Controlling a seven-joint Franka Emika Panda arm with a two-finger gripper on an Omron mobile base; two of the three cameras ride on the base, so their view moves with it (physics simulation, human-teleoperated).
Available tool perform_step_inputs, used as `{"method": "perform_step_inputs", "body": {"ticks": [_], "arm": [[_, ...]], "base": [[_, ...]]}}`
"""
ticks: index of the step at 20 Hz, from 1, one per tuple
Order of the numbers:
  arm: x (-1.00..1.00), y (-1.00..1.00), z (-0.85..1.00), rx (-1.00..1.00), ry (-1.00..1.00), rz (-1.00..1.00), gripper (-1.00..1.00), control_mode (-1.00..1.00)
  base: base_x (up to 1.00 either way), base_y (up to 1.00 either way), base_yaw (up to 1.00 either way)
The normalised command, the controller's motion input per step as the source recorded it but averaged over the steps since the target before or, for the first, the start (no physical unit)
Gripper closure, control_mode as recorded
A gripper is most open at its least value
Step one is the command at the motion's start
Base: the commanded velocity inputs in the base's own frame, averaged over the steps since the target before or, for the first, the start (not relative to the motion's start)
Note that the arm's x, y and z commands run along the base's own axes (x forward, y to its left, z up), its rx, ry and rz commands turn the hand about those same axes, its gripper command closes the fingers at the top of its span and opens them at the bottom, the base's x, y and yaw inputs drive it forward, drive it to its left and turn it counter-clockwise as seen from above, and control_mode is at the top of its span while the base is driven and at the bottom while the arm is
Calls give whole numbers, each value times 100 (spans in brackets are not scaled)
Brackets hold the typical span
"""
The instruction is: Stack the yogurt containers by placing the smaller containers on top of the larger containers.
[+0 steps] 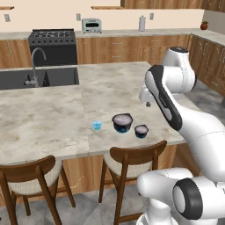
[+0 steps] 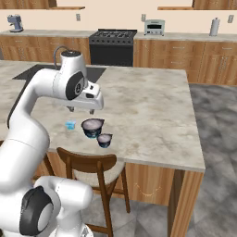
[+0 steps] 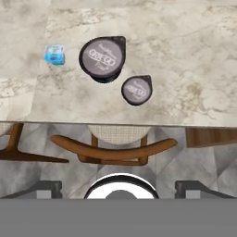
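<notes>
My gripper (image 2: 81, 110), jaws spread and holding nothing, hangs above the island counter (image 1: 52, 114). Near its front edge stand, apart in a row, the tiny light-blue cup (image 1: 97, 125), the widest tub (image 1: 122, 122) and the narrower tub (image 1: 141, 131).

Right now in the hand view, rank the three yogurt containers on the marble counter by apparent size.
1. The widest dark blue tub with the pale grey lid.
2. The narrower dark blue grey-lidded tub.
3. The tiny light-blue translucent cup.
All stand apart on one counter, so the order looks sure.
</notes>
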Motion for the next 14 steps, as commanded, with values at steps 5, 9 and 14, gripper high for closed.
{"method": "perform_step_inputs", "body": {"ticks": [5,9,14], "arm": [[-6,-21,-1,1,-1,-3,-100,-100],[-2,-7,-12,2,0,0,-100,-100],[-6,-24,-31,6,0,0,-100,-100]], "base": [[0,0,0],[0,0,0],[0,0,0]]}}
